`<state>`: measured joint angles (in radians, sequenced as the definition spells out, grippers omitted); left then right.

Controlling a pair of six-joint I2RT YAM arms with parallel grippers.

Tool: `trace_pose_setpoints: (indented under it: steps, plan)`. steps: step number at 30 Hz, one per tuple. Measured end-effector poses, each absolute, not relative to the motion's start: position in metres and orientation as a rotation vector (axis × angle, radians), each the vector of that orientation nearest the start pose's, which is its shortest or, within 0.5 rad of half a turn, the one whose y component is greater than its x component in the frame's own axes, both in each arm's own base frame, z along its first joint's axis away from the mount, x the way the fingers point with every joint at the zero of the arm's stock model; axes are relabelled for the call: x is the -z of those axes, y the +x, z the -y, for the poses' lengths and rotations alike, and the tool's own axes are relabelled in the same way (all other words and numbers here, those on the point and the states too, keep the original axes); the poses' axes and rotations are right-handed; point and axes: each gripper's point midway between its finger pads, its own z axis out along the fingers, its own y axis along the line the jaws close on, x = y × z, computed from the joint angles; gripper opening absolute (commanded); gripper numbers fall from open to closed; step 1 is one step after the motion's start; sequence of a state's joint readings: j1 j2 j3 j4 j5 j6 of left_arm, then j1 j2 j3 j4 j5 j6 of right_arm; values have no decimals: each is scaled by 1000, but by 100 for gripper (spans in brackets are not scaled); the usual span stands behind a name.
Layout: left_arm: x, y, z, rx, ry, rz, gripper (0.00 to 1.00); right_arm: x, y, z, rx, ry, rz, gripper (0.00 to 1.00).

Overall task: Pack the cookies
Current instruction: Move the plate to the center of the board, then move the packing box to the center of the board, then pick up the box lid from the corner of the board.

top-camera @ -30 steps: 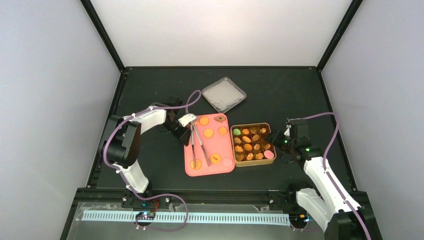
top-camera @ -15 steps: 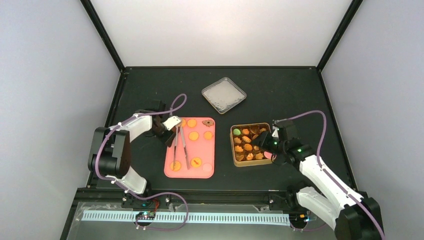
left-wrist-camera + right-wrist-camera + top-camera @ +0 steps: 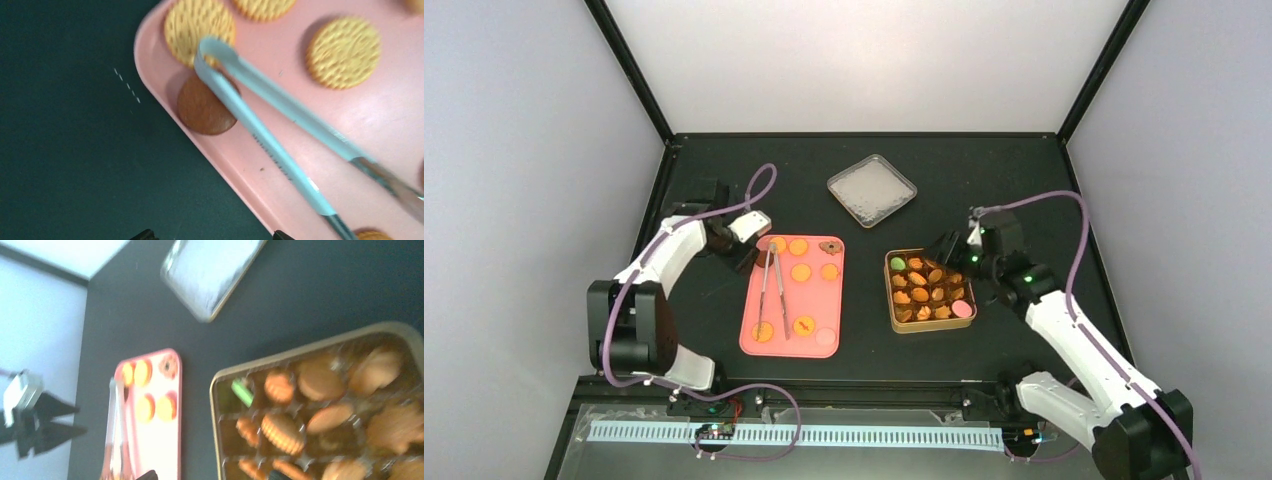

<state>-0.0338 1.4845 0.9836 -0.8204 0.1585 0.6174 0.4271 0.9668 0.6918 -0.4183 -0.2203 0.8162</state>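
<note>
Several round orange cookies (image 3: 801,271) lie on a pink tray (image 3: 792,345), with a pale pink one (image 3: 826,338) and a brown one (image 3: 831,245). Metal tongs (image 3: 772,290) lie on the tray. A gold tin (image 3: 892,300) holds several cookies, among them a green one (image 3: 897,263) and a pink one (image 3: 962,308). My left gripper (image 3: 744,257) is open and empty at the tray's far left corner. Its wrist view shows a dark brown cookie (image 3: 205,105) under the tongs (image 3: 270,150). My right gripper (image 3: 947,251) is open and empty over the tin's far edge; its wrist view shows the green cookie (image 3: 242,391).
The tin's silver lid (image 3: 872,189) lies on the black table behind the tray and tin, and shows in the right wrist view (image 3: 212,270). A gap of bare table separates the tray from the tin. Black frame posts stand at the back corners.
The pink tray with its cookies and tongs has slid to the left, along with my left gripper. My right gripper has moved from the tin's right side across it to its far edge.
</note>
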Motion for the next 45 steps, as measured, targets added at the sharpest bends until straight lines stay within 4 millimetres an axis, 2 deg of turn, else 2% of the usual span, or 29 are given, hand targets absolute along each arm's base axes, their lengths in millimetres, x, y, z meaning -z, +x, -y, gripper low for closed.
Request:
trace_pose_setpoints:
  steps: [2,4,7,9,11,13,17,22,25,28,30,32,36,39,40,42,45]
  plan:
    - [-95,305,44,152,942,-2652,66,-183,280,-143,-824,375,-2323,61]
    - [-112,309,52,201,947,-2612,67,-183,290,-122,-751,418,-2299,64]
    - [-126,306,61,272,952,-2582,68,-167,298,-89,-621,501,-2314,66]
    - [-128,302,64,304,954,-2582,71,-151,299,-70,-554,557,-2329,66]
    - [-129,299,66,324,953,-2584,74,-129,295,-51,-496,625,-2356,66]
    - [-130,298,68,340,952,-2584,76,-109,288,-41,-464,672,-2389,66]
    - [-140,303,70,349,945,-2559,76,-80,272,-49,-518,679,-2467,65]
    - [-163,318,78,376,942,-2480,74,-69,263,-74,-650,640,-2490,63]
    - [-170,328,83,404,935,-2454,74,-70,256,-99,-725,585,-2504,63]
    - [-166,330,85,431,930,-2464,73,-76,250,-123,-791,515,-2521,63]
    - [-164,330,86,439,928,-2470,73,-84,249,-132,-812,488,-2522,67]
    - [-164,330,86,439,928,-2470,74,-96,255,-131,-791,485,-2507,69]
    - [-162,329,85,440,926,-2475,75,-144,287,-122,-697,464,-2396,70]
    - [-160,327,85,438,924,-2484,76,-171,326,-122,-630,461,-2345,70]
    - [-161,326,84,433,920,-2486,77,-174,343,-125,-611,463,-2342,71]
    - [-162,325,82,413,915,-2486,77,-166,377,-132,-565,473,-2367,71]
    - [-168,321,77,369,907,-2474,80,-139,428,-143,-485,485,-2432,71]
